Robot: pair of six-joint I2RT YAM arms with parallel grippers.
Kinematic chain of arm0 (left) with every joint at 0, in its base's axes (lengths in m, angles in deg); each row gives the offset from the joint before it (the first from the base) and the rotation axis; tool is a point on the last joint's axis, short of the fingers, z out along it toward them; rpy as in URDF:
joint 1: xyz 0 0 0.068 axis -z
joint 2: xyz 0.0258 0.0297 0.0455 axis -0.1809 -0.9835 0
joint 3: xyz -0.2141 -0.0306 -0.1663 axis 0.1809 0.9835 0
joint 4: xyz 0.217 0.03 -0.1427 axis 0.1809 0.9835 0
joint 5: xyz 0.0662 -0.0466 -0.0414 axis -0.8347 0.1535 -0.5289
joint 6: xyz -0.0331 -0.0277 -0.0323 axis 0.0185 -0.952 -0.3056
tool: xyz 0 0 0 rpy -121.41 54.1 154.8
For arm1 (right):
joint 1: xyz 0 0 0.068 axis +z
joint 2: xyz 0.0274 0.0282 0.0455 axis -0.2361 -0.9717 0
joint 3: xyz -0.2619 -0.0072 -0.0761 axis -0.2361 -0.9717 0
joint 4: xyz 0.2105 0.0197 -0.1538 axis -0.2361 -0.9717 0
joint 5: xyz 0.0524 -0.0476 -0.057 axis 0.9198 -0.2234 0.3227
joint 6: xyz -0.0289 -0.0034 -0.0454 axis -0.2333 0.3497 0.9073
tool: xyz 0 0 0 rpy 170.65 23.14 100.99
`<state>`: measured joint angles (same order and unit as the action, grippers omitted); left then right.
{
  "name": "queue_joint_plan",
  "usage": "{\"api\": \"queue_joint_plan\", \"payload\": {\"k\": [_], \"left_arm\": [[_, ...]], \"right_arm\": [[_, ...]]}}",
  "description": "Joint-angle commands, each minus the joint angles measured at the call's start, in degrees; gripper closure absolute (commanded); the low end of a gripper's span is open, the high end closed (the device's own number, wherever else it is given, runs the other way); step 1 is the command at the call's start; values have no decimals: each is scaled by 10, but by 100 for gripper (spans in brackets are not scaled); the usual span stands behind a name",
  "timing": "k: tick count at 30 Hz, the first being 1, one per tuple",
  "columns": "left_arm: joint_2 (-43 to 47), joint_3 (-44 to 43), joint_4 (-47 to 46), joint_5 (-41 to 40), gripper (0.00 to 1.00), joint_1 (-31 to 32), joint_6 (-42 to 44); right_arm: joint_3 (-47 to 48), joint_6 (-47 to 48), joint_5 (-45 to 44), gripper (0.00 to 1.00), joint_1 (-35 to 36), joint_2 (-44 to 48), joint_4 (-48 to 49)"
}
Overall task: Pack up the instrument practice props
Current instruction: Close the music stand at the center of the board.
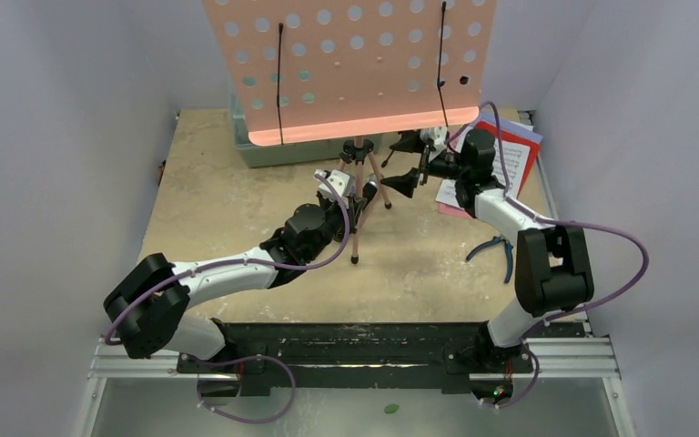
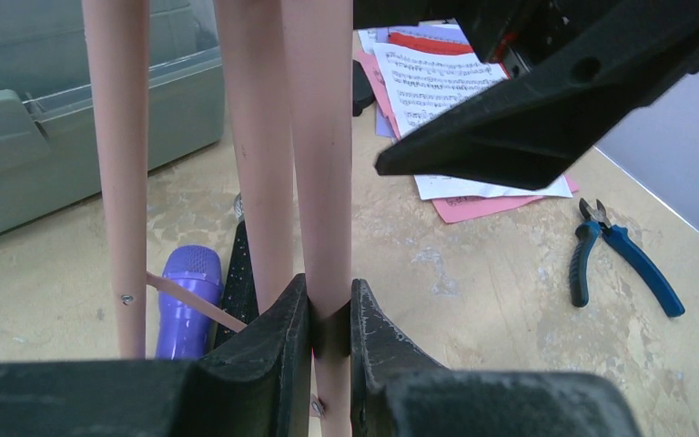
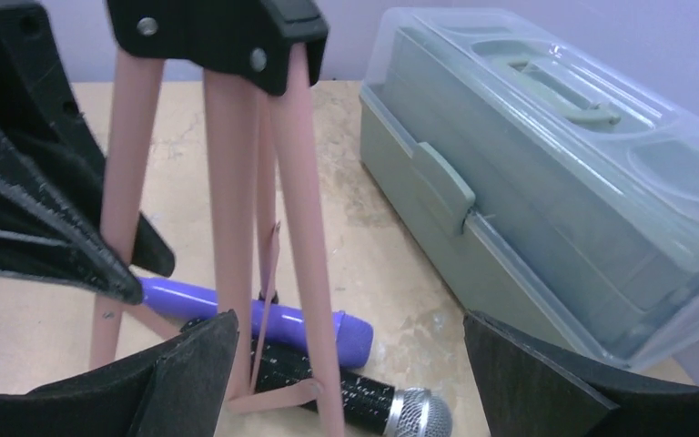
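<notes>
The pink tripod (image 1: 357,232) stands upright near the middle of the desk (image 1: 227,209). Its long axis is vertical, its legs splay downward, and its perforated tray (image 1: 346,64) sits on top, toward the far edge. The left gripper (image 2: 330,332) is clamped on one leg. The right gripper (image 1: 404,162) is spread wide just beside the legs and holds nothing. The purple microphone (image 3: 264,319) and the black microphone (image 3: 364,396) lie flat, side by side, between the tripod's legs.

The tan table (image 1: 227,209) carried a grey-green case (image 3: 546,182) at its far edge and the standing pink tripod (image 2: 323,137). A purple microphone (image 3: 300,323) and a black microphone (image 3: 373,401) lay side by side among its legs. Sheet-music pages (image 1: 519,150) and pliers (image 1: 501,250) lay to the right.
</notes>
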<state>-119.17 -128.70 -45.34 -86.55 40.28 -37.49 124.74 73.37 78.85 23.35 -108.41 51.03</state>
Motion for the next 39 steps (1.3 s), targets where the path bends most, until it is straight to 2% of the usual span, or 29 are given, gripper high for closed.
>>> {"api": "queue_joint_plan", "payload": {"k": [1,6,12,14,21,23,26,34,37,39], "left_arm": [[40,-14,-93,-5,100,-1,12],[42,-14,-92,-7,100,-1,10],[40,-16,-91,-7,100,-1,9],[41,-17,-91,-7,100,-1,10],[42,-34,-76,-9,100,-1,29],[44,-44,-67,-10,100,-1,37],[47,-56,-56,-12,100,-1,54],[47,-97,-26,-10,100,-1,89],[45,-112,-18,-4,100,-1,97],[43,-122,-13,-2,100,-1,100]], "right_arm": [[44,-93,-27,4,11,-33,131],[73,-88,-12,13,30,-59,100],[86,-21,-10,25,53,-64,23],[91,-3,-10,32,58,-66,4],[159,82,-4,90,62,-75,-125],[183,111,1,100,62,-76,-172],[211,139,16,100,62,-73,-215],[208,22,35,100,63,-43,-106],[191,-84,49,100,63,-38,-3],[159,-231,57,100,61,-39,163]]}}
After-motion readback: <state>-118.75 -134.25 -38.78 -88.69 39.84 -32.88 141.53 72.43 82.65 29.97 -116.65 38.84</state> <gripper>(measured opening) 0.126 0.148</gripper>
